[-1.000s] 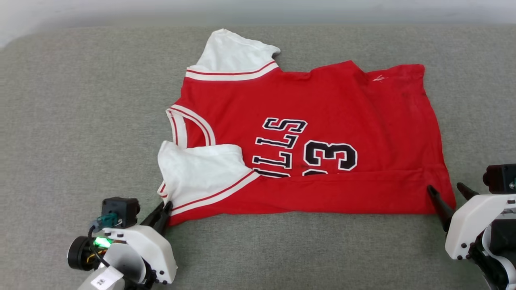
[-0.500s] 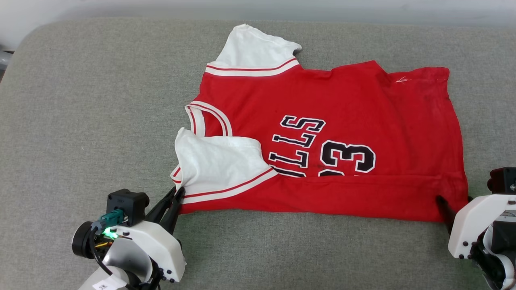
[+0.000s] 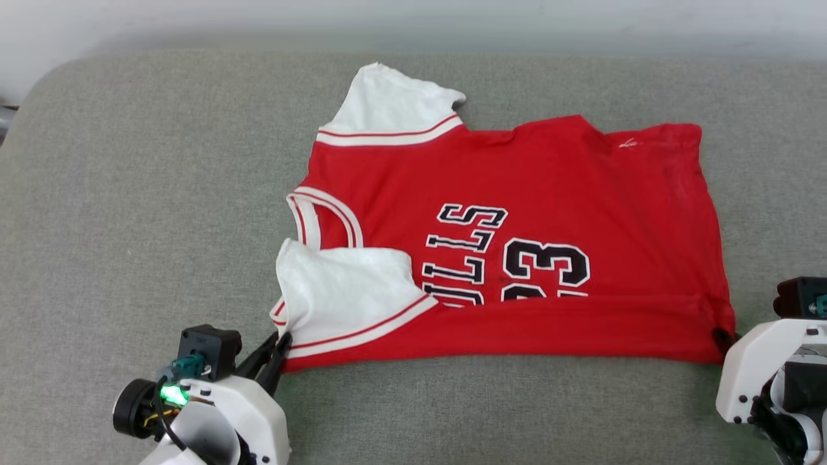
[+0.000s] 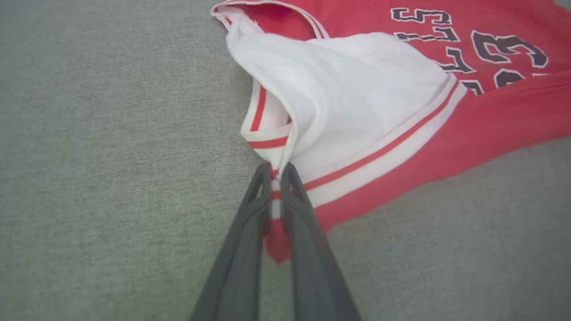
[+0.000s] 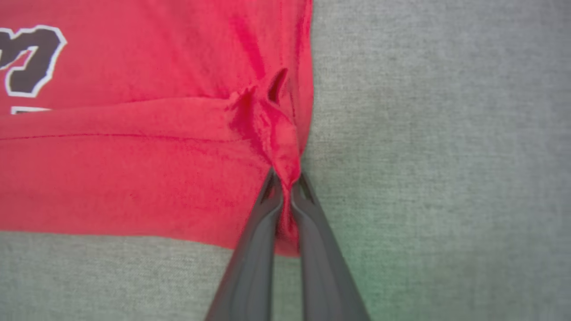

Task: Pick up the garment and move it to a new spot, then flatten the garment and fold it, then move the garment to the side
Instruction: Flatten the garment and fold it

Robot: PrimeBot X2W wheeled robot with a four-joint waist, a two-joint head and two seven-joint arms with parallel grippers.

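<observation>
The garment [image 3: 517, 194], a red jersey with white sleeves and black "BULLS 23" print, lies spread sideways on the grey cushion, its near edge folded over part of the lettering. My left gripper [image 3: 281, 341] is shut on the striped trim of the near white sleeve [image 4: 348, 102], pinching it between both fingers [image 4: 243, 249]. At the lower right corner my right gripper [image 3: 720, 336] is shut on a bunched red hem [image 5: 285, 160], its fingers [image 5: 312, 249] clamping the fabric.
The grey upholstered surface [image 3: 142, 213] extends widely to the left of the jersey and in front of it. A pale wall runs along the far edge [image 3: 413, 26]. The cushion's rounded corner [image 3: 39, 84] sits at the far left.
The right gripper, open beside the hem a second ago, has closed on the jersey's lower right corner. The left gripper stays pinched on the sleeve. The camera view has shifted between frames.
</observation>
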